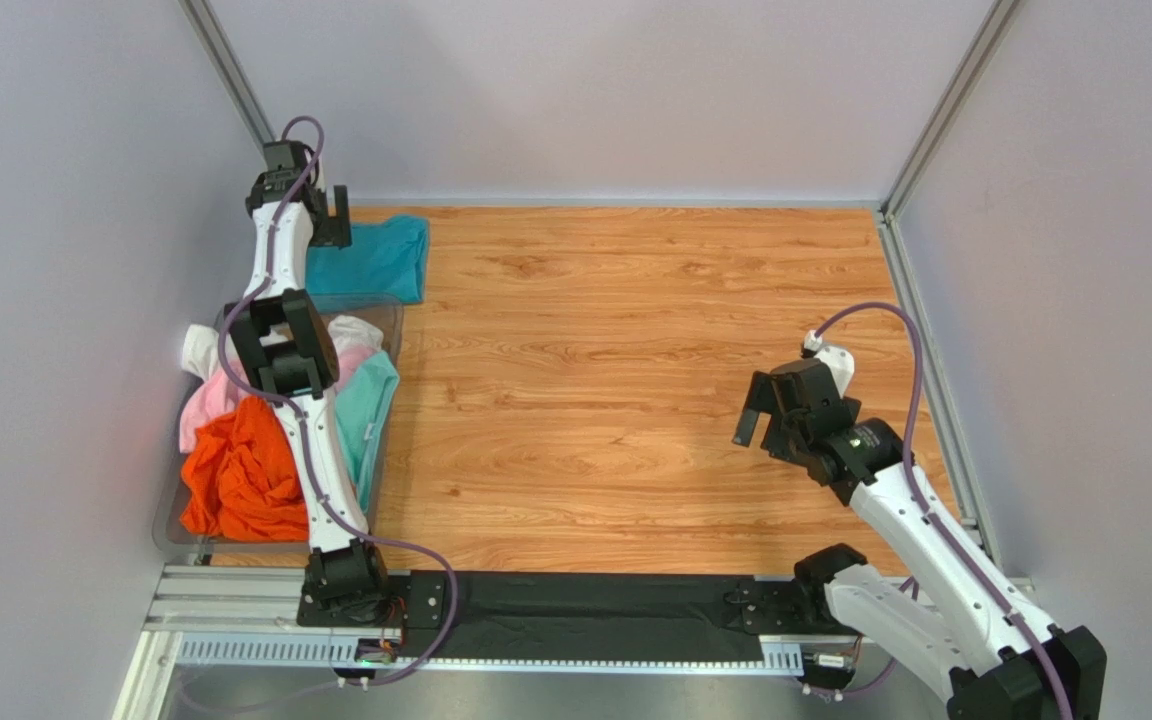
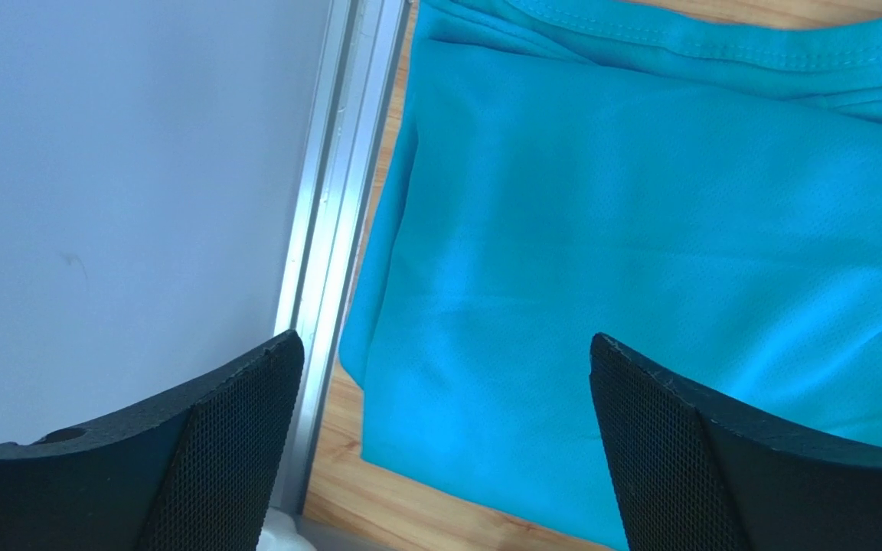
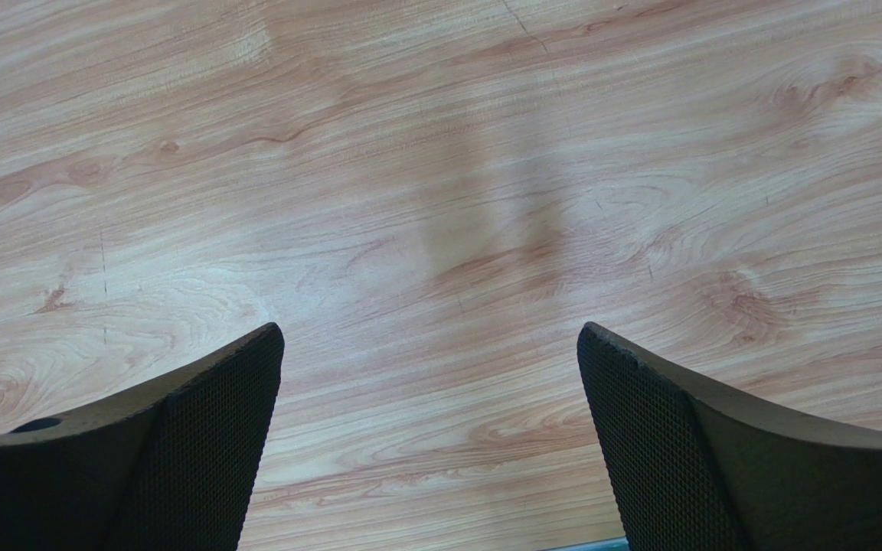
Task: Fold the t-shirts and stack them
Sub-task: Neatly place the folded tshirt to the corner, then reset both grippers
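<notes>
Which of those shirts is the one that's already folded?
The teal-blue t-shirt, lying flat alone in the far left corner; the orange, pink, white and aqua ones sit crumpled together.

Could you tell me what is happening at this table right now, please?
The left gripper hovers open over a folded teal-blue cloth t-shirt lying in the far left corner, gripping nothing. The orange t-shirt, pink t-shirt, white t-shirt and light aqua t-shirt sit crumpled in a heap at the near left, not yet folded. The right gripper hangs open over the bare wooden table, holding nothing.
</notes>
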`<state>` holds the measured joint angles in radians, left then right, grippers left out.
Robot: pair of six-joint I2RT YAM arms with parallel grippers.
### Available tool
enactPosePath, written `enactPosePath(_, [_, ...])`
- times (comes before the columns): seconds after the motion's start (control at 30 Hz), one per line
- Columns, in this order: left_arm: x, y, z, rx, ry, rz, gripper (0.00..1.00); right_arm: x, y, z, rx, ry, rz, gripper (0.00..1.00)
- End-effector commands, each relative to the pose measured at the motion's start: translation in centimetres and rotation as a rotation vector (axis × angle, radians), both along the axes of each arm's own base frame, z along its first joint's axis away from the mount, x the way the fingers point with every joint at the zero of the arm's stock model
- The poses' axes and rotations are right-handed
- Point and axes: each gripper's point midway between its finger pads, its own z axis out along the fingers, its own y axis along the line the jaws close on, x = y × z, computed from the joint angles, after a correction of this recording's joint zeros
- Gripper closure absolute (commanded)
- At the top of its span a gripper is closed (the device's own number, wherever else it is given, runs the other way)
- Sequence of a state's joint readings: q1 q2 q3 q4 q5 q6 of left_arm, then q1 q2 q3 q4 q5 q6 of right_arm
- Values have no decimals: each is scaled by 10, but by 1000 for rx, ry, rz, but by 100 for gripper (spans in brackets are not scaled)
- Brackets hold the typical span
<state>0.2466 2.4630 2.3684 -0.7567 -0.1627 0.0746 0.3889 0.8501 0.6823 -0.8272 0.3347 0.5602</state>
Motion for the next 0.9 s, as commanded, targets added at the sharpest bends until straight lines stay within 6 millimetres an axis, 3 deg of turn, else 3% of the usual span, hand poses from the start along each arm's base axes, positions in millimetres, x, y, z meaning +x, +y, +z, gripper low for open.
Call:
enactPosePath(0.0, [6,0,70,-13,-164,29,0,9,0,19,10,-59,-8,0])
enactPosePath(0.13, [-1,-22,107,-86,-235,9,0,9,4,26,36,-97,12,0])
enactPosePath(0.3, [-12,-63,101,-240,-228,-41,0,10,8,40,66,-148,35,0])
enactPosePath(0.47, [-10,-124,94,-348,-196,-89,0,5,16,52,116,-188,79,0])
enactPosePath(0.5, [-11,-144,93,-349,-184,-106,0,5,16,54,123,-197,85,0])
enactPosePath(0.53, [-13,-156,99,-345,-189,-115,0,3,18,59,137,-215,91,0])
enactPosePath(0.6, [-21,-188,96,-353,-167,-138,0,2,18,63,151,-231,89,0])
enactPosePath(0.63, [-26,-195,107,-363,-185,-140,0,0,18,65,162,-245,92,0])
enactPosePath(0.7, [-39,-237,98,-391,-155,-208,0,-2,19,66,169,-253,103,0])
enactPosePath(0.73, [-47,-247,111,-402,-182,-208,0,-4,19,68,173,-262,107,0])
enactPosePath(0.77, [-57,-256,96,-404,-152,-208,0,-6,18,66,168,-257,106,0])
enactPosePath(0.8, [-66,-273,96,-402,-148,-229,0,-8,17,65,167,-254,108,0])
enactPosePath(0.83, [-76,-280,112,-409,-186,-238,0,-9,16,65,165,-257,109,0])
enactPosePath(0.87, [-93,-287,90,-406,-139,-243,0,-11,16,63,164,-251,105,0])
